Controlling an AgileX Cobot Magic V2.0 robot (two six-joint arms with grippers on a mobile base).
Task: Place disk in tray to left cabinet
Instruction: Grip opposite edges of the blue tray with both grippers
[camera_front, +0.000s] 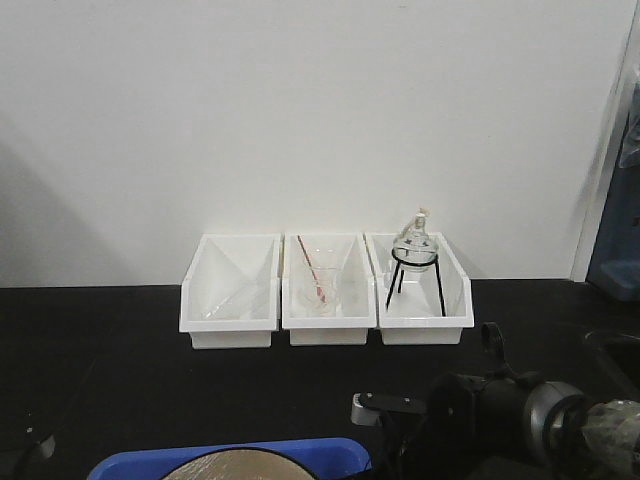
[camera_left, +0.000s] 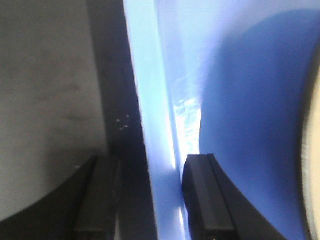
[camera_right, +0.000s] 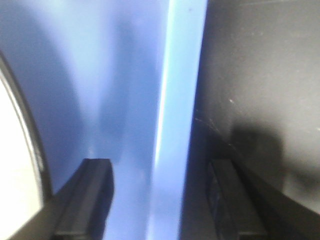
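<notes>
Left gripper (camera_left: 152, 200) and right gripper (camera_right: 157, 200) each straddle one tray (camera_front: 130, 464) rim, jaws spread, unclamped. You see one disk (camera_front: 225, 468) in the tray, bottom centre; three white bins (camera_front: 327, 326) mid-frame.

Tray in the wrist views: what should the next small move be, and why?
Probably close both grippers on the tray rim. The left gripper and right gripper each straddle a side rim with gaps showing beside the fingers, so neither grips yet. The disk already lies in the tray, so a firm hold should come before lifting.
</notes>
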